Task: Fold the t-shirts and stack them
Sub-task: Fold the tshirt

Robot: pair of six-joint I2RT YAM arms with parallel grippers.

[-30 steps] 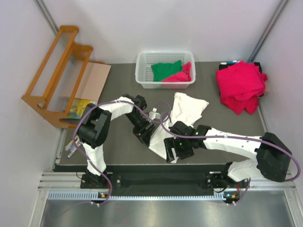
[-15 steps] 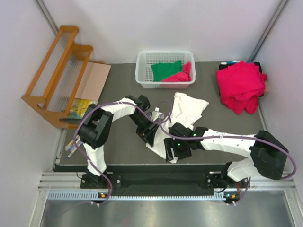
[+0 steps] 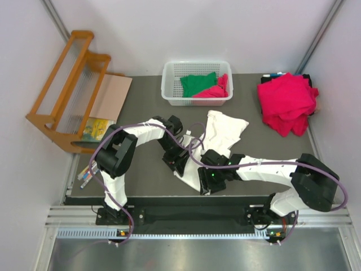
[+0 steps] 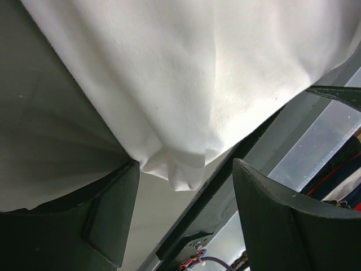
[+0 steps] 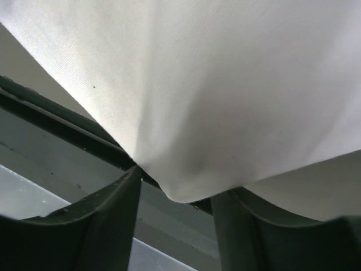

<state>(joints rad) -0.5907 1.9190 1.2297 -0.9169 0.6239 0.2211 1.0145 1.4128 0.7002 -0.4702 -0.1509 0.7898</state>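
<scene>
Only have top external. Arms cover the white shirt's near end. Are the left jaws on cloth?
Observer: Left wrist view: the left jaws stand wide open. A corner of the white t-shirt hangs between them, touching one finger only.
Operator: And the right side?
Observer: Right wrist view: the right jaws stand narrower, and a fold of that shirt bulges down between both fingers. I cannot tell whether it is pinched.

Top view bright, even, sharp; wrist views close, white t-shirt (image 4: 197, 73) softly lit, dim below
</scene>
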